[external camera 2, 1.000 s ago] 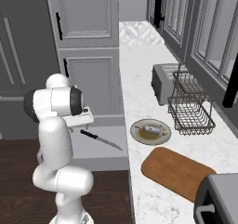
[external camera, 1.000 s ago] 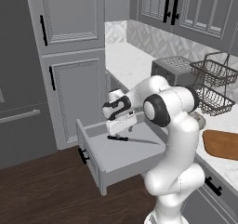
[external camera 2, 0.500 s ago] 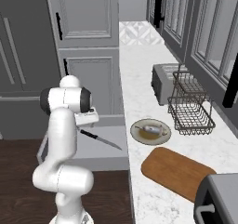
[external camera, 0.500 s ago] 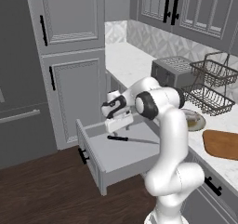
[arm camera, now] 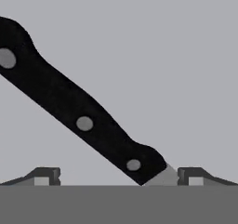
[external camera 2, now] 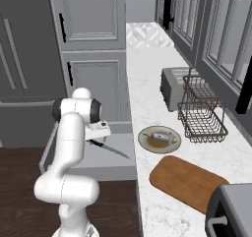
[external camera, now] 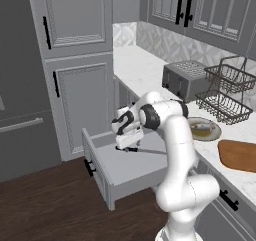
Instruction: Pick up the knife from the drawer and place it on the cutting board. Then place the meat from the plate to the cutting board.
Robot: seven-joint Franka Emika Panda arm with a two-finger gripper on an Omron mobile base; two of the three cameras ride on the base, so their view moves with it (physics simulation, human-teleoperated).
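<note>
Two fingertips stand apart at the bottom of my hand view, one on each side of the knife, so my pincer is wide open and has hold of nothing yet. I am down low inside the open drawer because that is where the knife lies, flat on the plain grey floor. Its black riveted handle runs slantwise across my view, and the first bit of silver blade sits between my tips. I judge that I am lined up over the joint of handle and blade so that a closing pinch would catch the slim body across its narrow width; the slant means the grip may land a little off square, and the knife could swivel when lifted.

From the right base view the blade points away from my hand toward the counter side of the drawer. The drawer is pulled well out, which leaves me room to reach straight down.

Up on the counter, the cutting board lies bare, just beside the plate, and the meat rests on that plate. Both stand close together, I think, so each carry will be short
</note>
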